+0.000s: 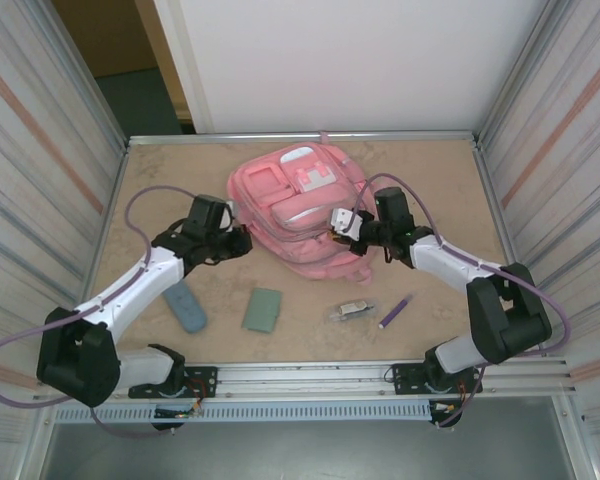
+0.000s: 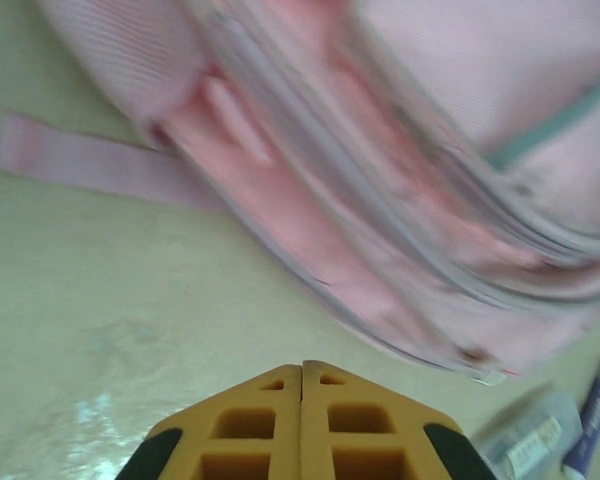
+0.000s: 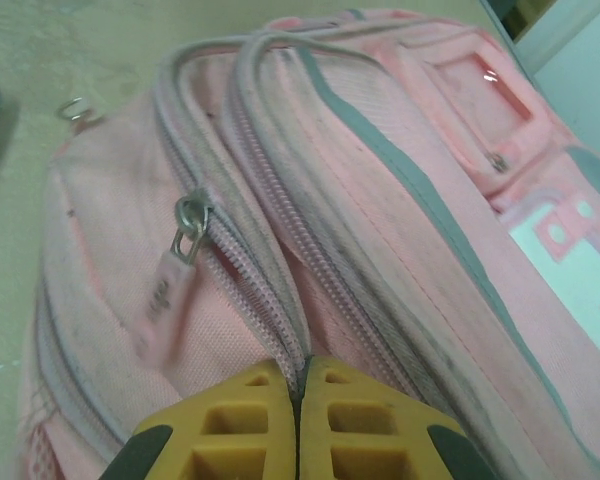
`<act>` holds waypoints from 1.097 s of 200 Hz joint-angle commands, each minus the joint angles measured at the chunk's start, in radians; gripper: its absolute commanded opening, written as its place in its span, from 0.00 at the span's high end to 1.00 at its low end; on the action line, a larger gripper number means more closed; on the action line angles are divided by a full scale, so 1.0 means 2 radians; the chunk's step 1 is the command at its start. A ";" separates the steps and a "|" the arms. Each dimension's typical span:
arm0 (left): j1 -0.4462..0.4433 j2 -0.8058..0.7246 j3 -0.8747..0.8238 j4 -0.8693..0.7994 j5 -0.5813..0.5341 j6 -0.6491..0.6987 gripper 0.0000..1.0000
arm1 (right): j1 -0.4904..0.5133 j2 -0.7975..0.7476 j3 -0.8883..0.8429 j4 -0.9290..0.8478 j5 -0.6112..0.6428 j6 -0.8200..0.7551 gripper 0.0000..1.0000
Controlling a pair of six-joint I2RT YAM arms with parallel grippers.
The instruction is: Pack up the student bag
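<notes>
The student bag point(image 1: 298, 205), a large pink backpack with pale patches, lies on its back at the middle rear of the table. My right gripper point(image 1: 336, 226) is at its right side. In the right wrist view the yellow fingers point(image 3: 250, 420) are shut, pinching the grey-pink zip edge point(image 3: 280, 300) of the student bag point(image 3: 400, 200). A metal zip slider with a pink tab point(image 3: 180, 250) hangs just left of that edge. My left gripper point(image 1: 242, 241) is beside the bag's left side, shut and empty point(image 2: 302, 366) over bare table, with the blurred student bag point(image 2: 400, 180) ahead of it.
Along the front of the table lie a blue-grey case point(image 1: 185, 305), a green wallet-like pouch point(image 1: 263, 310), a clear wrapped pack point(image 1: 352, 311) and a purple pen point(image 1: 394, 313). A pink strap point(image 2: 90, 160) trails on the table. Striped sheets and a white panel enclose the table on three sides.
</notes>
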 commanded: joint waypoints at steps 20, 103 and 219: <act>-0.041 -0.005 0.016 0.082 0.067 0.021 0.76 | 0.018 -0.036 -0.011 0.011 0.034 0.036 0.98; -0.173 0.077 0.040 0.116 -0.016 -0.045 0.53 | 0.040 -0.027 -0.011 0.049 -0.026 0.095 0.98; -0.182 0.130 0.098 0.063 -0.136 -0.032 0.85 | 0.076 -0.038 -0.023 0.045 -0.018 0.100 0.98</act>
